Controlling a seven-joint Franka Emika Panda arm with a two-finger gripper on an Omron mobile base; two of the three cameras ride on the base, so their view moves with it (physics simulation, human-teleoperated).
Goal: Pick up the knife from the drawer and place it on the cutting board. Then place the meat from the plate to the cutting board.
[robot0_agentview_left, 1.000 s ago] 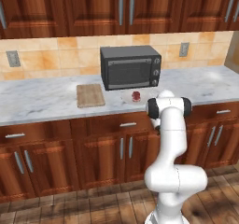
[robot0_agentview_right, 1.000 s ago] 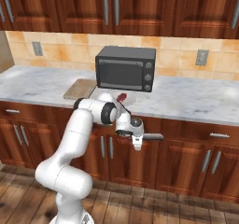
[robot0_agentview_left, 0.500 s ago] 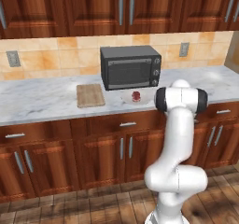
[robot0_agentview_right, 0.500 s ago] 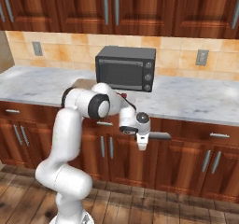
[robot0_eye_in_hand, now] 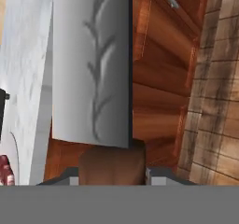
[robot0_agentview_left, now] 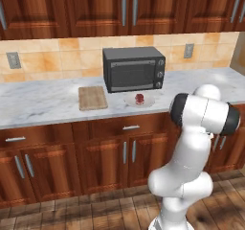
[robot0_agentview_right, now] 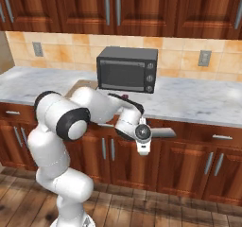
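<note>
A: Right base view: the two-finger gripper [robot0_agentview_right: 150, 133] sits in front of the reddish-brown cabinet fronts, just below the front edge of the grey-veined marble counter [robot0_agentview_right: 198, 103]. The small cleaver-like knife with a broad grey blade [robot0_agentview_right: 160, 133] sticks out sideways from it, blade level.

B: Hand view confirms the hold. The grey blade [robot0_eye_in_hand: 91, 64] runs up from the bottom, the dark brown handle clamped between the finger tips [robot0_eye_in_hand: 70, 180]. Jaws are narrow, closed on the handle. The finger tips themselves are mostly cut off at the bottom edge.

A: Left base view: the light tan rectangular wooden cutting board [robot0_agentview_left: 92, 97] lies on the counter left of the dark grey microwave [robot0_agentview_left: 133, 69]. The round white plate [robot0_agentview_left: 139, 101] is just in front of the microwave, with the small dark red steak piece [robot0_agentview_left: 139, 97] on it.

B: In the right base view the arm hides the plate; one corner of the board [robot0_agentview_right: 77, 85] shows.

A: Which front is the drawer? Cannot tell; all look shut.

B: Knife is below counter level, well apart from the board.
</note>
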